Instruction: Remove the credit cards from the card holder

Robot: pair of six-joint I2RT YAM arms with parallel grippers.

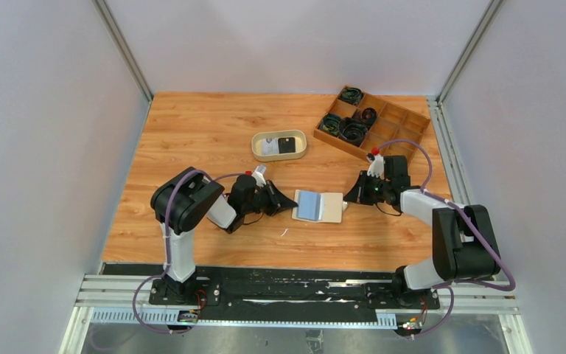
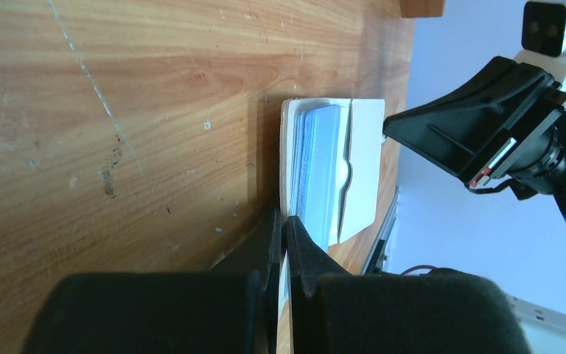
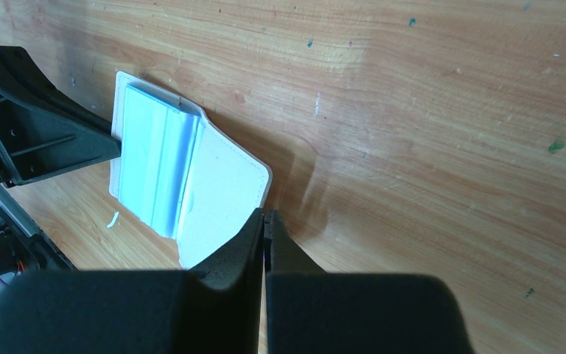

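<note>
The card holder [image 1: 319,206] is lying open on the table [image 1: 191,133], midway along and nearer the near edge. The left gripper [image 2: 284,225] is pinching its thin left edge, fingers nearly together. The right gripper [image 3: 264,217] is pressing its fingers together at the beige flap; whether it's holding the flap, I cannot tell. The credit cards, hiding in the blue pockets [image 3: 155,162], are probably stiff and slick, so pull them by an exposed edge.

Oval beige tray [image 1: 255,146], wooden compartment box [image 1: 396,118], black cable coils [image 1: 354,131], table [image 1: 191,133]
</note>
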